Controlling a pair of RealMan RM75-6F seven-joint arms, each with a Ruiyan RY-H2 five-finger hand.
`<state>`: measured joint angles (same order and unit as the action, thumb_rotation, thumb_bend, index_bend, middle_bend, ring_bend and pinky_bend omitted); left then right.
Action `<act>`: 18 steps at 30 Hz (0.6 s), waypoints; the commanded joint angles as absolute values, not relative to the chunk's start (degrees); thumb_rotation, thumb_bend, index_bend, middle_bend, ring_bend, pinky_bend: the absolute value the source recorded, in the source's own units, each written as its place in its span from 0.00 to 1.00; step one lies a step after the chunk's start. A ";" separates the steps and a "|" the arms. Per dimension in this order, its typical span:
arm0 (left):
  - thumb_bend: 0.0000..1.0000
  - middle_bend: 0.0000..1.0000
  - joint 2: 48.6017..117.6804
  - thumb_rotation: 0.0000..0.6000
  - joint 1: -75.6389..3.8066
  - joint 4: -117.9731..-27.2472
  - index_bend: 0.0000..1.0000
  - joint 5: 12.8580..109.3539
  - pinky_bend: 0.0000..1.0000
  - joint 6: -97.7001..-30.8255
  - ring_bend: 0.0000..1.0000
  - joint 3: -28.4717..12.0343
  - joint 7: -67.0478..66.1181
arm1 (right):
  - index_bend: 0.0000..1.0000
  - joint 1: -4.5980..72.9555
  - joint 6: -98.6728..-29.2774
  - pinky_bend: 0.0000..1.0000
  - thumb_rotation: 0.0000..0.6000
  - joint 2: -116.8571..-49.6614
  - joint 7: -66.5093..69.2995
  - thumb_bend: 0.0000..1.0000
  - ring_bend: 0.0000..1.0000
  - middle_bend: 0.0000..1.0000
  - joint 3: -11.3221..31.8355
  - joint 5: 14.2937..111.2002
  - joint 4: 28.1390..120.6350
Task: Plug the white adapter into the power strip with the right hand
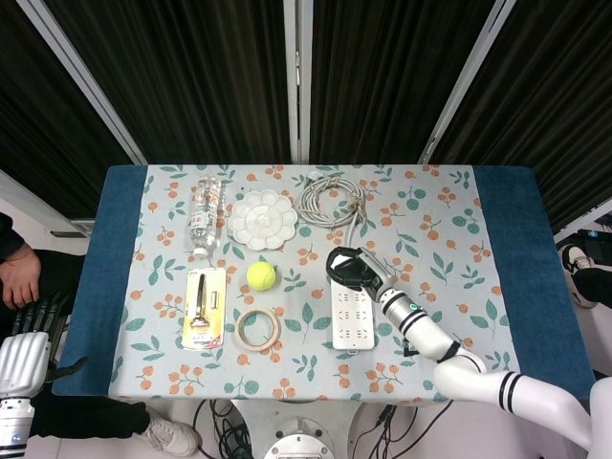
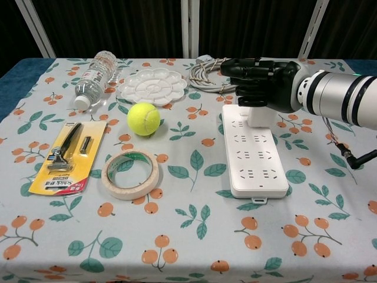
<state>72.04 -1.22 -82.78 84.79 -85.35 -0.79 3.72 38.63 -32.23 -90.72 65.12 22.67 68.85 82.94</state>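
Observation:
The white power strip (image 2: pixel 253 150) (image 1: pixel 352 313) lies lengthwise right of the table's middle, sockets up. My right hand (image 2: pixel 262 84) (image 1: pixel 352 269), black-fingered, curls over the strip's far end and the white adapter (image 2: pixel 258 115). Only the adapter's lower part shows beneath the fingers, standing on the strip's far socket row; whether its pins are in the socket is hidden. In the head view the hand covers the adapter. My left hand (image 1: pixel 29 317) hangs off the table at the bottom left, its fingers apart and nothing in it.
A coiled grey cable (image 2: pixel 213 75) lies just behind the strip. A tennis ball (image 2: pixel 144 118), a tape roll (image 2: pixel 130 173), a white palette (image 2: pixel 153 86), a water bottle (image 2: pixel 93 77) and a carded razor (image 2: pixel 66 154) fill the left half.

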 commanded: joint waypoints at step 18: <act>0.07 0.01 72.49 1.00 -1.24 -82.14 0.00 84.92 0.00 -85.20 0.00 -0.72 4.20 | 1.00 38.27 -32.10 1.00 1.00 -90.88 62.58 0.91 1.00 0.95 22.35 67.28 83.17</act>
<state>72.49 -1.24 -82.14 84.91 -85.20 -0.72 4.19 38.26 -32.12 -90.86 62.60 22.34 67.29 83.18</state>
